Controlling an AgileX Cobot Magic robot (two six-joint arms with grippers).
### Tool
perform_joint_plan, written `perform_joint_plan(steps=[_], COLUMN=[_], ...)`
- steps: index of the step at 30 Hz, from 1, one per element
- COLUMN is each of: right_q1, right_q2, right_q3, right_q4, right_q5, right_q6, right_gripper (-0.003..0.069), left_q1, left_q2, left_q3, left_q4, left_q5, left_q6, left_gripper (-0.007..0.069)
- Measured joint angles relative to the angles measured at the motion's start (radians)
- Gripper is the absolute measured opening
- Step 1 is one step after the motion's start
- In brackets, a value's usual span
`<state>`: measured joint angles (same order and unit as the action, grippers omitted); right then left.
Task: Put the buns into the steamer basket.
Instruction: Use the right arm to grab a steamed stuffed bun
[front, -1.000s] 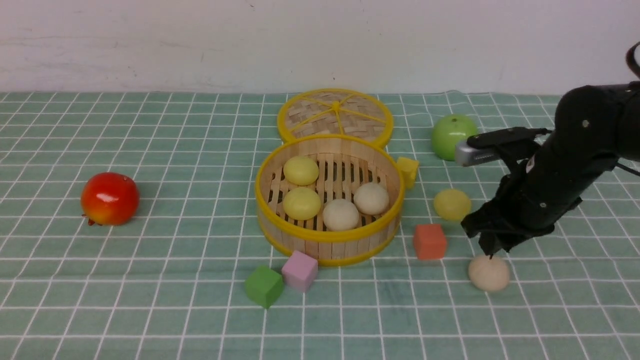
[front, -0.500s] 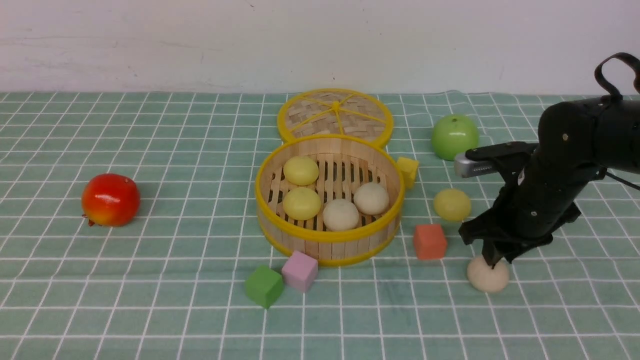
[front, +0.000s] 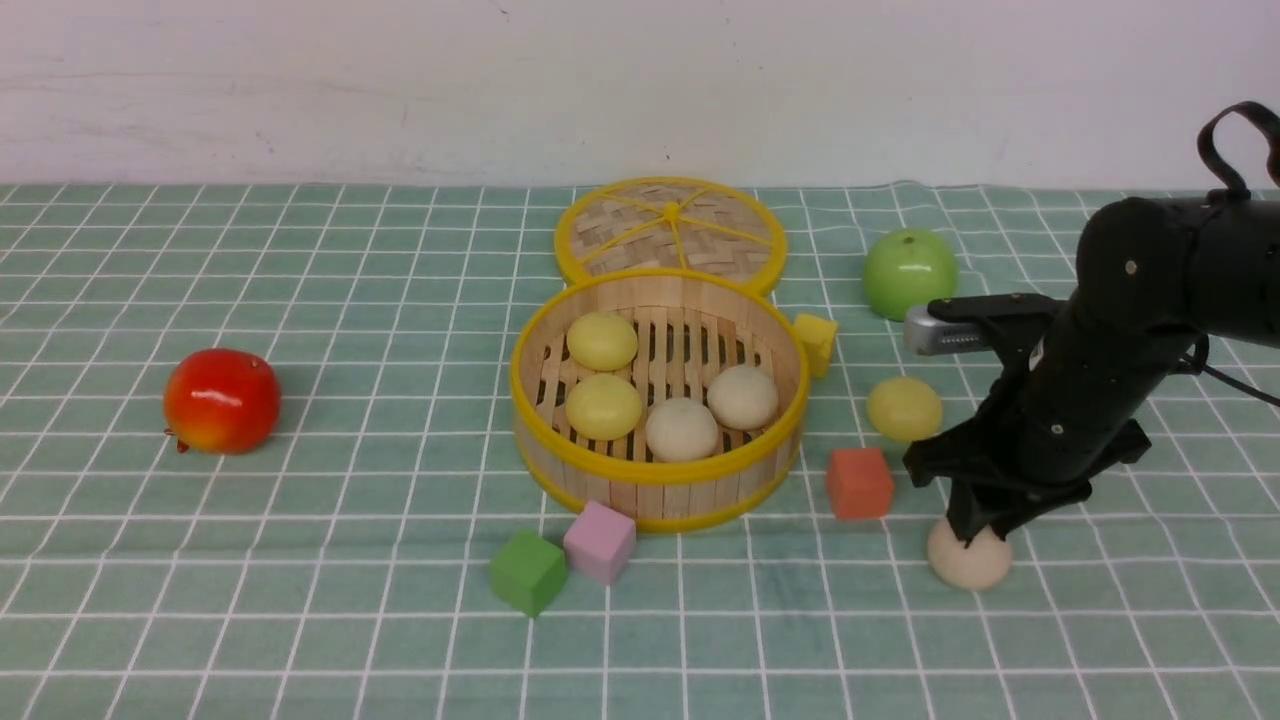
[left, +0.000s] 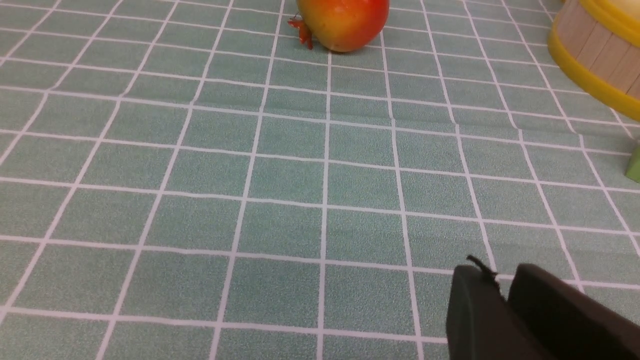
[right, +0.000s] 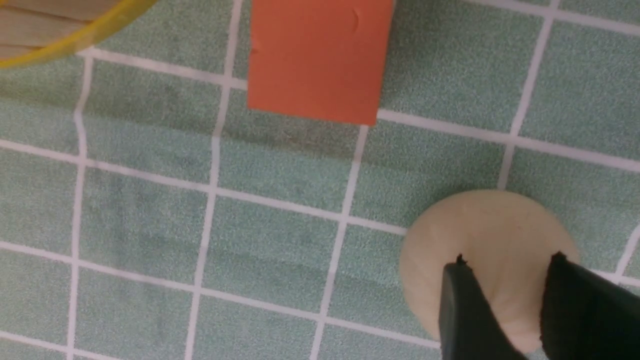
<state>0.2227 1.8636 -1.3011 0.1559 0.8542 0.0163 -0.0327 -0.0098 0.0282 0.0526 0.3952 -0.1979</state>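
R claw apart, tips just atop beige bun beneath; to be lowered astride it before being closed gently.

Bright, even light with soft, short shadows. Small glare spots mark the green apple and the red fruit. The right wrist close-up looks slightly soft.
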Motion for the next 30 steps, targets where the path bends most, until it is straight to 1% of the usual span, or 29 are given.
perform_joint_plan(steps=[9, 15, 23, 25, 30], right_q1=[0.000, 0.000, 0.000, 0.000, 0.000], right_q2=[-0.004, -0.016, -0.016, -0.013, 0.010], right_q3=[-0.053, -0.060, -0.060, -0.060, -0.060], right_q4=[-0.001, -0.009, -0.074, -0.074, -0.030], right_q5=[0.049, 0.099, 0.092, 0.090, 0.089], right_q6=[0.005, 0.050, 0.106, 0.109, 0.109], right_gripper=[0.0238, 0.0238, 0.0238, 0.0238, 0.0238], left_q1=[0.000, 0.000, 0.000, 0.000, 0.000], left_q2=[0.000, 0.000, 0.000, 0.000, 0.000], left_q3=[0.000, 0.000, 0.000, 0.000, 0.000], left_q4=[0.001, 0.003, 0.003, 0.003, 0.003], left_q5=[0.000, 0.000, 0.000, 0.000, 0.000], left_q6=[0.000, 0.000, 0.000, 0.000, 0.000], left_gripper=[0.0110, 0.0111, 0.0113, 0.0113, 0.0115])
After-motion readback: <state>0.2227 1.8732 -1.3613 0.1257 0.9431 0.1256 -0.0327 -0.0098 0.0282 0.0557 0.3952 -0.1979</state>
